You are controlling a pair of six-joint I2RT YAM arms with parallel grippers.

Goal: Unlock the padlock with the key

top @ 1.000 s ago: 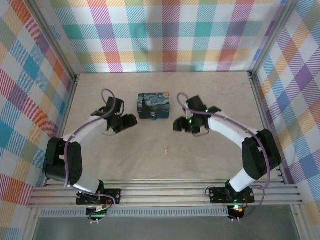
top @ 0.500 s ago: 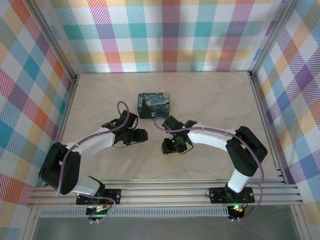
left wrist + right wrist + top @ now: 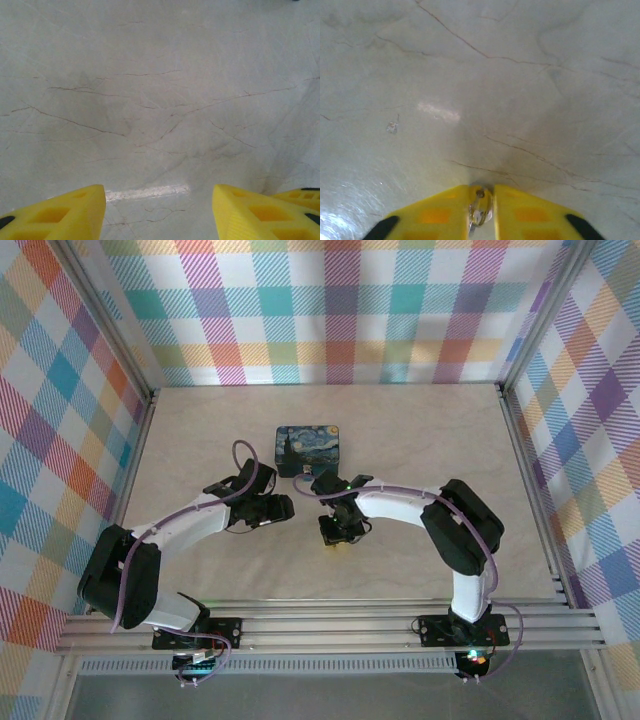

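The right claw (image 3: 485, 194) is seen low over the desk (image 3: 430, 440). Its yellow fingers (image 3: 440, 212) are drawn almost together on a small metal key (image 3: 480, 209), of which only a ring-like loop and a sliver of metal are shown in the narrow gap. The key is thus taken as grasped, though whether it is lifted clear of the surface cannot be told. The left claw (image 3: 159, 195) is held released, its fingers well apart over bare desk with nothing between them. The padlock (image 3: 305, 473) is made out from above as a tiny dark thing with a bluish bit, lying at the near edge of the starry-sky printed box (image 3: 307, 445); its detail is too small to be read. The key is judged light, stiff, thin and slippery, easily twisted out of line, so it is best gripped flat across its bow with the blade left free. The padlock is judged hard and compact, yet light enough to be slid by a push, so its body should be pinched across the flat sides with the keyhole left exposed.
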